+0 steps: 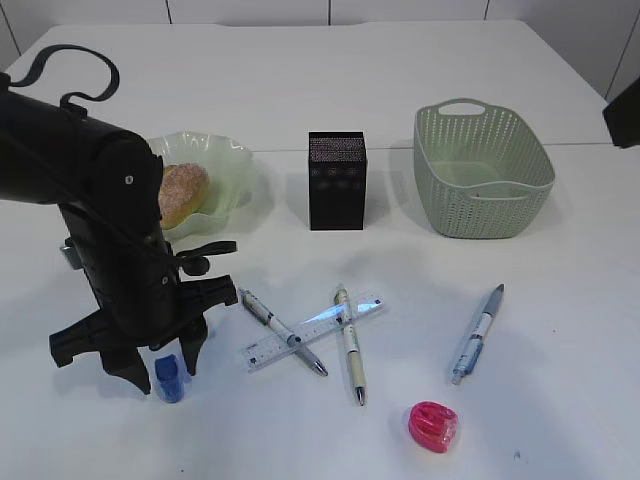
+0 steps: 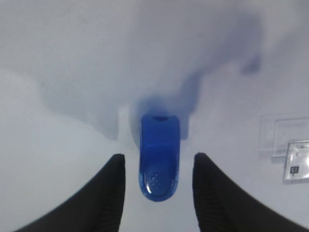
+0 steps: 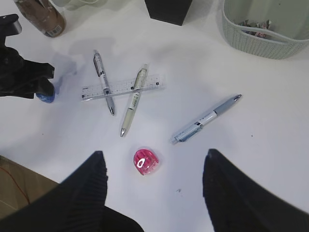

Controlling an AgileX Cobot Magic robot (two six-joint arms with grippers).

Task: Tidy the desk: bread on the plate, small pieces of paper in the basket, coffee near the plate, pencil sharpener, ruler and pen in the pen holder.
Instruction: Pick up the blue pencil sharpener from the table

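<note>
- Down at the front-left of the desk (image 1: 420,90), the left gripper (image 1: 160,372) was lowered over a small blue pencil sharpener (image 2: 159,157), fingers partly spread on either side of it. In the left wrist view there was a gap on both sides, so it wasn't pinching anything.
- Biggest risk imo: the sharpener is small, rounded and looks slick. If the fingers closed off-centre it could squirt out forward or spin flat on the tabletop.
- It looked roughly centred between the fingers, but one might still touch first and shove it sideways.
- The right gripper (image 3: 152,181) hung well above the table, fingers spread wide and empty, with a pink pencil sharpener (image 3: 145,161) below it. No trouble there unless both arms go for the middle at once.
- The ruler (image 1: 315,331) had two pens lying across it, so lifting it could drag or roll them. A third, blue-grey pen (image 1: 478,333) lay apart on the right.
- The bread (image 1: 182,192) was already on the plate (image 1: 228,160). The pen holder (image 1: 337,180) stood mid-desk and the basket (image 1: 483,170) to its right held paper scraps.
- Hard to see: the left arm blocked the coffee (image 3: 42,17) in the exterior view. It only showed cut off at the top edge of the right wrist view, probably near the plate, but I couldn't say for sure.
- The left wrist view was blurry too, so I couldn't tell if the fingertips touched the desk.
</note>
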